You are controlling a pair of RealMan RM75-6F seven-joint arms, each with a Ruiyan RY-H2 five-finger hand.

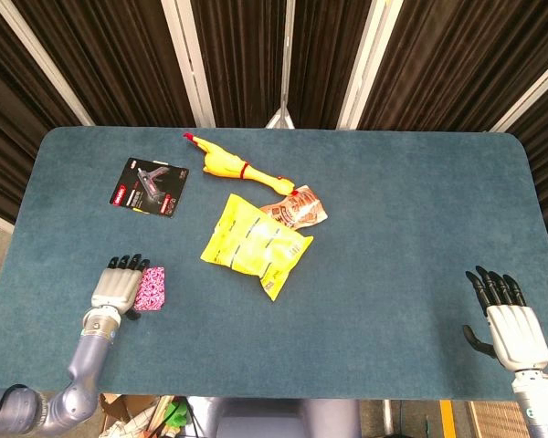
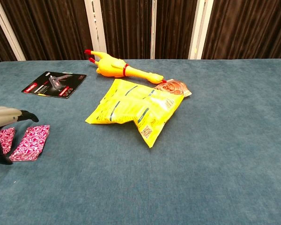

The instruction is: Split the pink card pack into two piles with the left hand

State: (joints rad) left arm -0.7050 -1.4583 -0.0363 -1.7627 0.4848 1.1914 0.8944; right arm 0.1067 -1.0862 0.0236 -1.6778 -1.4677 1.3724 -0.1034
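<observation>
The pink card pack lies in two piles near the table's front left. The right pile (image 1: 152,287) (image 2: 32,142) lies flat and uncovered. In the chest view the left pile (image 2: 4,139) shows partly, flat on the cloth. In the head view my left hand (image 1: 121,288) (image 2: 2,123) hides it. The hand hovers over that pile with its fingers stretched forward and its thumb pointing down to the table, gripping nothing. My right hand (image 1: 505,321) hovers open at the front right, far from the cards.
A yellow snack bag (image 1: 254,244) lies mid-table with a small brown packet (image 1: 297,210) behind it. A yellow rubber chicken (image 1: 233,167) and a black product card (image 1: 151,186) lie farther back. The table's front edge runs just below both hands.
</observation>
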